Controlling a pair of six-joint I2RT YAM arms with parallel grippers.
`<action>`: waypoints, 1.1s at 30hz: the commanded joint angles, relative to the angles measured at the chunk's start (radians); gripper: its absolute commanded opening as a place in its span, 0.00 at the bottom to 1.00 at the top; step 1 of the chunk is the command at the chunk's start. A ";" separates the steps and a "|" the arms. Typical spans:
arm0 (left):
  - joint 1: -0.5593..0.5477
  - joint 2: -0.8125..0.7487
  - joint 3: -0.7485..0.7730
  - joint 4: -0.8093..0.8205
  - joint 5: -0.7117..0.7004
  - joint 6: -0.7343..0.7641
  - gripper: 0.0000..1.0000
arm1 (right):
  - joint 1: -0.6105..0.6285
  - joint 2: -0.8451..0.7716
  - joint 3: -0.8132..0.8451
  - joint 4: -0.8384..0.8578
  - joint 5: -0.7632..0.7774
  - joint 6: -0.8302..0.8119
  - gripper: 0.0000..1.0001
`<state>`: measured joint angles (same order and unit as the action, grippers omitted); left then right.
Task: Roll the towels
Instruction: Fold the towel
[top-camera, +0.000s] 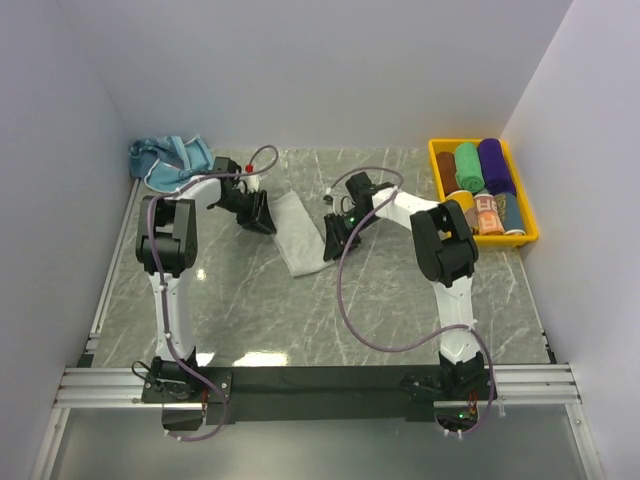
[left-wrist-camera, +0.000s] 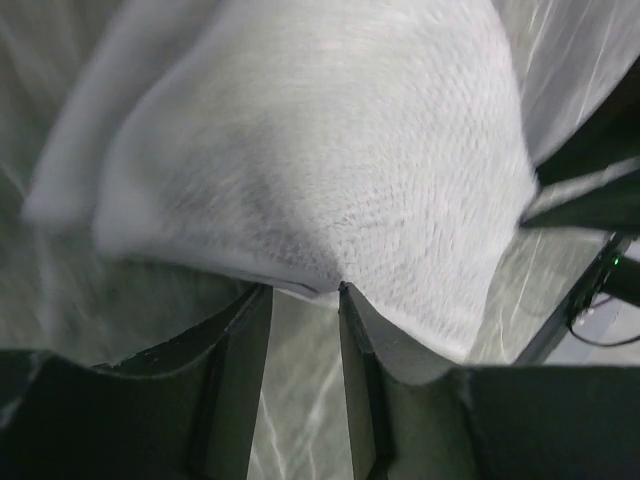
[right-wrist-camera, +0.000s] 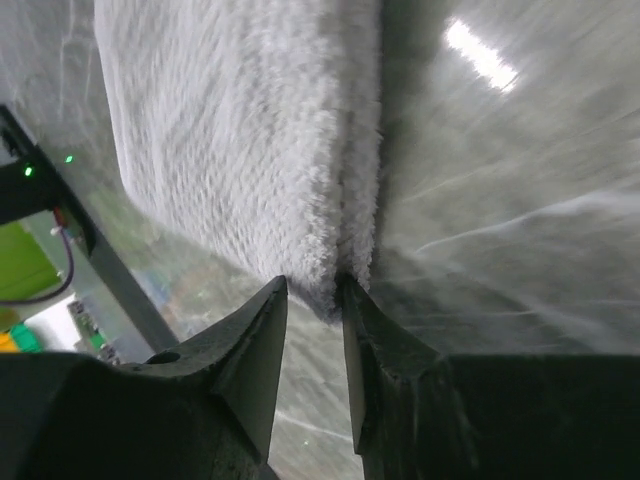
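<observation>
A pale grey-white towel (top-camera: 300, 238) lies as a folded strip in the middle of the marble table. My left gripper (top-camera: 262, 213) is at the strip's far left end. In the left wrist view its narrow jaws (left-wrist-camera: 303, 290) stand part open at the very edge of the towel (left-wrist-camera: 320, 150), which bulges up beyond them. My right gripper (top-camera: 333, 238) is at the strip's near right edge. In the right wrist view its tips (right-wrist-camera: 313, 285) close on the thick fluffy edge of the towel (right-wrist-camera: 230, 130).
A heap of light blue towels (top-camera: 168, 158) lies at the back left corner. A yellow bin (top-camera: 434, 165) at the back right holds short rolls: green (top-camera: 468, 166), purple (top-camera: 495, 165), brown (top-camera: 446, 168), orange (top-camera: 460, 200). White walls enclose the table.
</observation>
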<state>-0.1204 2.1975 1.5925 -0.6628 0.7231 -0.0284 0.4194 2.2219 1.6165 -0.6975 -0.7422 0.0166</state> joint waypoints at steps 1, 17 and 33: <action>-0.008 0.082 0.099 0.026 -0.019 -0.002 0.40 | 0.051 -0.057 -0.111 0.061 -0.003 0.032 0.36; 0.005 -0.601 -0.380 0.115 0.013 0.387 0.61 | -0.048 -0.306 -0.158 -0.077 -0.141 -0.018 0.49; -0.456 -0.820 -0.828 0.489 -0.264 0.913 0.65 | 0.101 0.015 0.060 0.184 -0.141 0.207 0.40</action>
<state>-0.5293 1.4143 0.7868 -0.3096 0.5465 0.7273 0.5129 2.1876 1.6440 -0.5423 -0.9062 0.2115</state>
